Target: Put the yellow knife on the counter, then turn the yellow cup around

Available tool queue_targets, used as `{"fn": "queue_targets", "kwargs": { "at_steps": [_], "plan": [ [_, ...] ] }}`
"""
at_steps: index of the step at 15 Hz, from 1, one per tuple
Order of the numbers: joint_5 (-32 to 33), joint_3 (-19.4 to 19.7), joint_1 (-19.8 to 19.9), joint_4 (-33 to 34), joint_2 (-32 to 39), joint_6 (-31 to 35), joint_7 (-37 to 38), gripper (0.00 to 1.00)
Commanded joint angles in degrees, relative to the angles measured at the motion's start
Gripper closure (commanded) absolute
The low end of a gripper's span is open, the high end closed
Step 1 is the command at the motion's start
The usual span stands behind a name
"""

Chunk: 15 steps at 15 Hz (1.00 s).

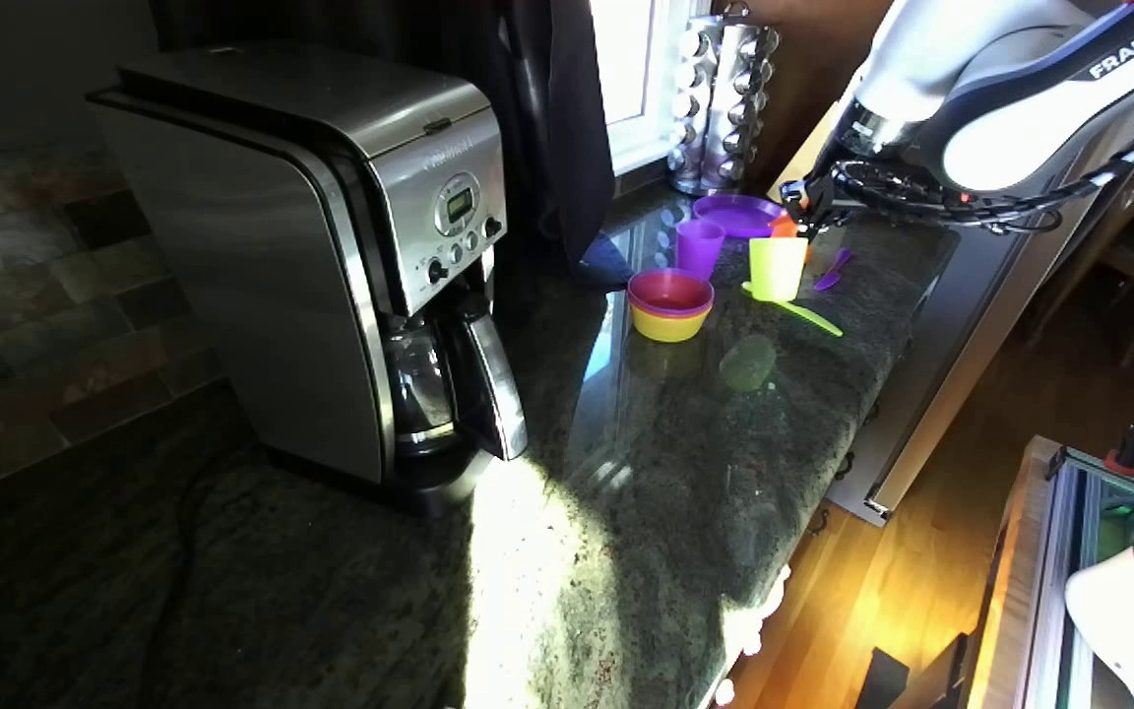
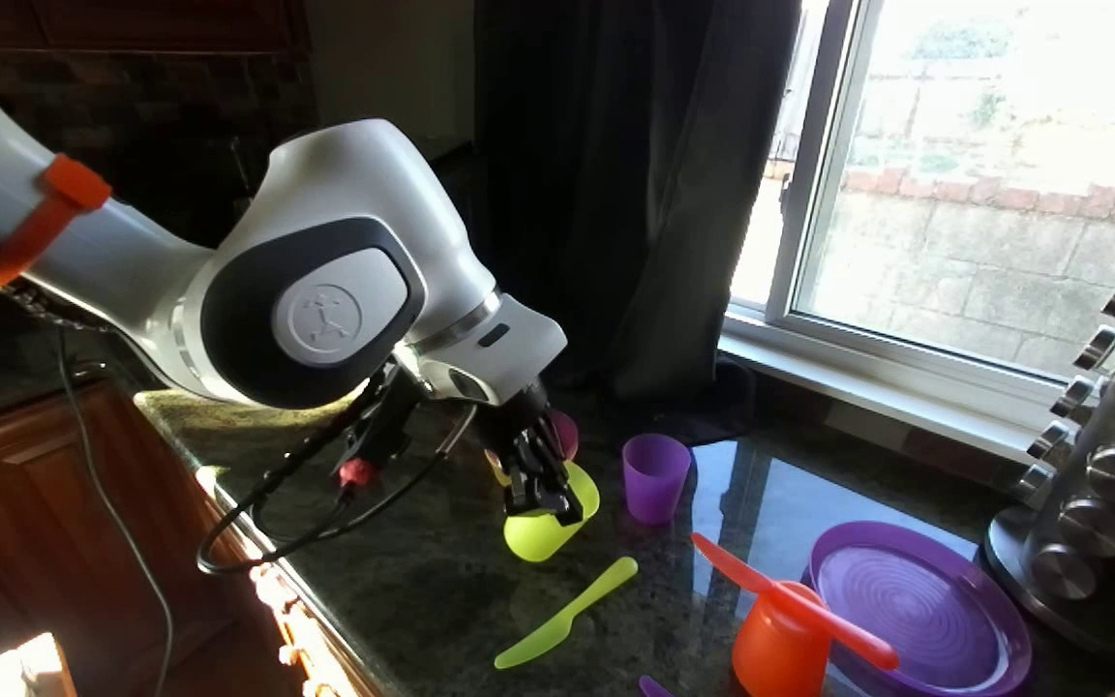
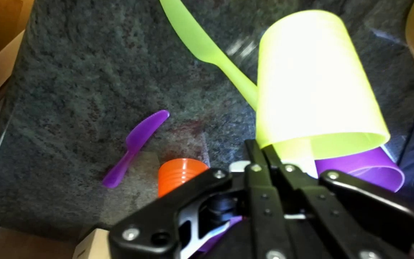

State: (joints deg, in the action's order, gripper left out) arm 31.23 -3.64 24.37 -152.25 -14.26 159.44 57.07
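Dark speckled stone, glossy where daylight falls, forms the bench (image 2: 403,629). Nearest in an exterior view, an orange cup (image 2: 778,663) carries an orange utensil (image 2: 862,641) across its top, with a purple plate (image 2: 906,600) just beside. Beyond these, the yellow knife (image 2: 567,617) lies flat on the bench. Past it, the pincer (image 3: 261,146) is closed on the rim of the yellow cup (image 3: 314,79), which it holds tilted, clear of the bench. Farther off, a purple cup (image 2: 654,484) stands near a stack of bowls (image 1: 667,327). At the back are a dark curtain (image 2: 596,194) and a window (image 2: 983,290).
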Motion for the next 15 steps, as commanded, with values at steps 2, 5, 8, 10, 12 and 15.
{"fn": "queue_targets", "kwargs": {
  "at_steps": [2,5,8,10,12,15],
  "plan": [
    [10.82,-4.48,4.29,-0.64,-0.11,0.05,13.79,0.99],
    [15.89,-6.71,5.74,-0.27,0.55,-0.4,21.25,0.99],
    [21.18,-8.83,7.19,0.04,0.86,-0.94,29.01,0.99],
    [24.93,-10.18,8.16,0.28,1.07,-1.36,34.54,0.99],
    [28.29,-11.42,8.93,0.55,1.42,-2.26,39.84,0.99],
    [31.91,-12.75,9.45,0.89,2.27,-4.48,45.54,0.99]
  ]
}}
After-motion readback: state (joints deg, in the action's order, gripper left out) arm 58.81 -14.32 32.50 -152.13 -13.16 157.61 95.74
